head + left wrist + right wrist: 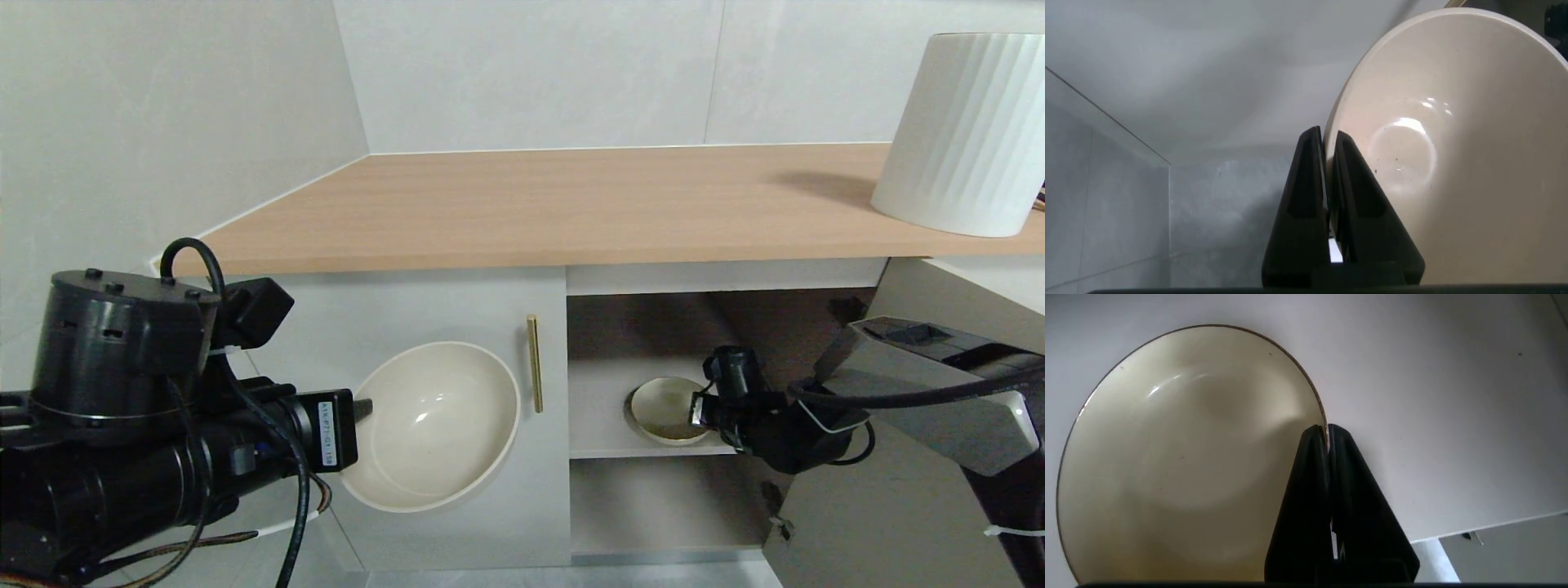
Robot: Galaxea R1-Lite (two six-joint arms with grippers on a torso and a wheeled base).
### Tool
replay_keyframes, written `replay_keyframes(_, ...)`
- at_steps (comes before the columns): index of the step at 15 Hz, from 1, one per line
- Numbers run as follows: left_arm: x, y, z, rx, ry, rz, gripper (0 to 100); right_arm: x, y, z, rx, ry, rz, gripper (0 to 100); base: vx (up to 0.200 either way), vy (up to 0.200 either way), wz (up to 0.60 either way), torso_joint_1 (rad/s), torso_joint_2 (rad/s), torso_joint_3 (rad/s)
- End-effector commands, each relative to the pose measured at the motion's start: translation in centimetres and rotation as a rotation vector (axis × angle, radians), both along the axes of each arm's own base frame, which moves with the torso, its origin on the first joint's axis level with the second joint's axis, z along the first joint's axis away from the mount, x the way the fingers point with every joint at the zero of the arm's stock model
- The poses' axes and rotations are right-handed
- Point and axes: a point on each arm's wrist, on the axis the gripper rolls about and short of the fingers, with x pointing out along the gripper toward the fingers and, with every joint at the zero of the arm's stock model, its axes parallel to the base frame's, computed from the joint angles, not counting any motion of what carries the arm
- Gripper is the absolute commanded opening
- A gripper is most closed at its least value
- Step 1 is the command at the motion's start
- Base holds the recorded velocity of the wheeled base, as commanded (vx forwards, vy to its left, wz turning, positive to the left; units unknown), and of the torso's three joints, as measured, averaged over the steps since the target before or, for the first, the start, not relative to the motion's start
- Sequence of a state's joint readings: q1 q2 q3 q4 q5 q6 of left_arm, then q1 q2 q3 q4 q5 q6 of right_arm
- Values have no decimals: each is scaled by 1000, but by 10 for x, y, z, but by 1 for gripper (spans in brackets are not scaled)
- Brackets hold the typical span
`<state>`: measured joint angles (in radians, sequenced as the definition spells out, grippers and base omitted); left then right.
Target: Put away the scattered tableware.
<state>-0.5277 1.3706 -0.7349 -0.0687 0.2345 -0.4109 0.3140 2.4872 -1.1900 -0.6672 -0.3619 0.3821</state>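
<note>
Head view looks down on cabinet point(457, 310); wrist views closely face bowl point(1454, 147) and plate point(1184, 449).

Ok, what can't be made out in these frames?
- Head view: plate partly covered by the right end effector; whether it rests on the shelf is unclear.
- Head view: white ribbed container cut off by the edge.
- Left wrist view: bowl cut off by the edge.

The left gripper point(1328, 135) pinches the rim of a cream bowl point(1437, 163) between its two black fingers point(1308, 188). The bowl stands on edge, its glossy inside facing the camera. Pale grey panels point(1167, 65) with a thin seam lie behind.
</note>
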Motion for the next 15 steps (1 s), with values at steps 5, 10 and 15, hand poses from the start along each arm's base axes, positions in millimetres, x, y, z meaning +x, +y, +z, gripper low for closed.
replay_keyframes(5, 1, -1, -1, 3, 6, 0, 0, 6, 2, 1, 14, -24, -19, 0, 0, 0, 0, 0, 0, 0)
replay_keyframes(10, 3, -2, -4, 9, 16, 0, 0, 6, 2, 1, 12, -29, -26, 100, 0, 0, 0, 0, 0, 0)
replay_keyframes(15, 20, -14, -16, 21, 26, -11, 0, -26, 4, 47, 32, -51, 18, 100, 0, 0, 0, 0, 0, 0)
